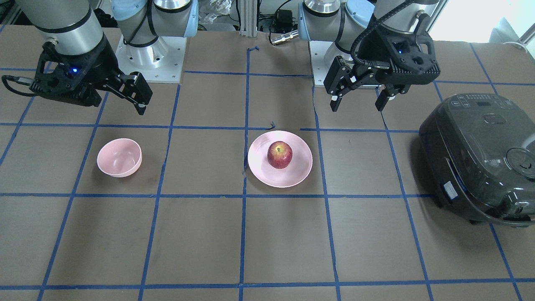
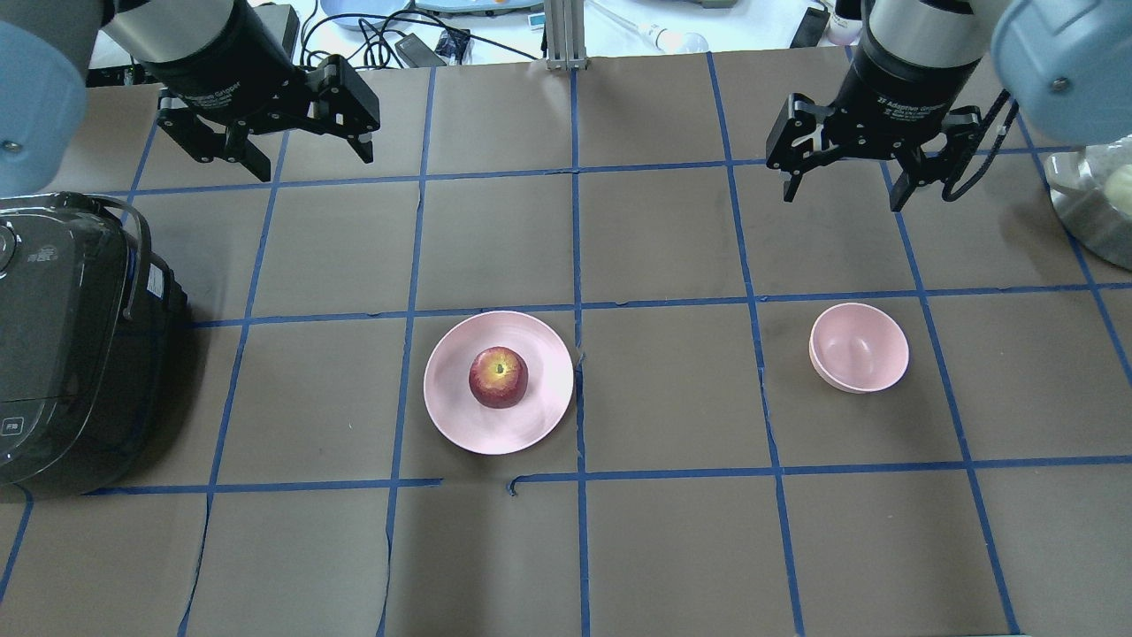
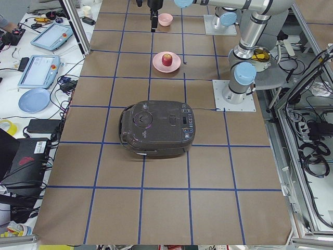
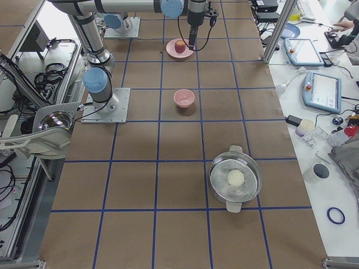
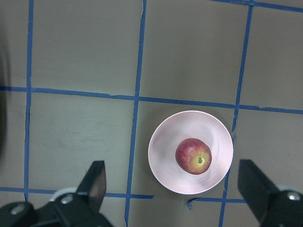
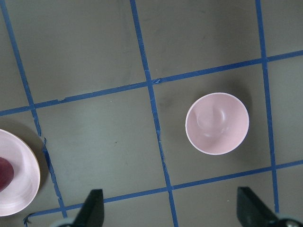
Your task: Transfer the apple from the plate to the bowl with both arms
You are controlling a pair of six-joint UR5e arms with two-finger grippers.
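The red apple (image 1: 279,154) (image 2: 498,377) sits upright in the middle of the wide pink plate (image 1: 259,167) (image 2: 451,398). The small deep pink bowl (image 1: 119,157) (image 2: 859,347) stands empty about two tiles to the plate's side. My left gripper (image 2: 314,164) (image 1: 357,108) is open and empty. It hangs high above the table behind the plate, and its wrist view shows the apple (image 5: 193,156) on the plate (image 5: 163,142) below. My right gripper (image 2: 842,201) is open and empty, high behind the bowl, which shows in its wrist view (image 6: 217,123).
A dark rice cooker (image 2: 62,345) (image 1: 480,159) sits at the table's left end, beside the plate's tile. A steel pot with a round white thing inside stands beyond the bowl on the right. Blue tape lines grid the brown table.
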